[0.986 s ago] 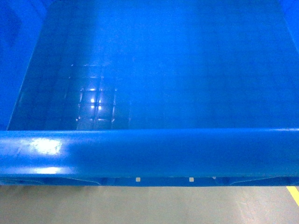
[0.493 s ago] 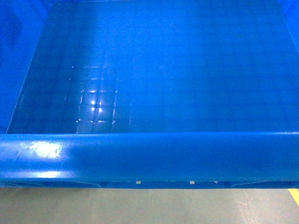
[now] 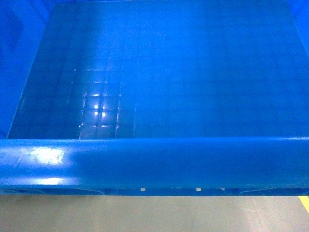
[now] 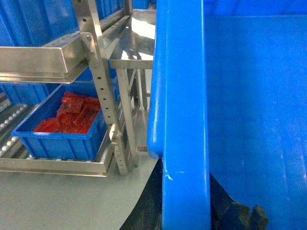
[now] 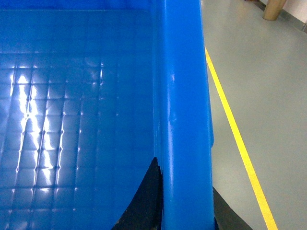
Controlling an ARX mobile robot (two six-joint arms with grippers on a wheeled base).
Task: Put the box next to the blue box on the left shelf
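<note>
You are mid-carry: the box (image 3: pixel 154 162) rides off the floor, left tool (image 4: pixel 192 211) and right tool (image 5: pixel 184 211) each clenched on a side rim; next, line up with the shelf (image 4: pixel 53 62) beside the blue box (image 4: pixel 62 136).

Only black, matte gripper fingers (image 5: pixel 144 201) show, tapered on the right, rough-edged on the left fingers (image 4: pixel 240 215).

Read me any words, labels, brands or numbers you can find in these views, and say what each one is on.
None can be read.
The box: plain blue plastic, no print or label showing.
Smaller blue bin on the steel shelf rack: no label visible.
Floor: only a plain yellow line, no text.
</note>
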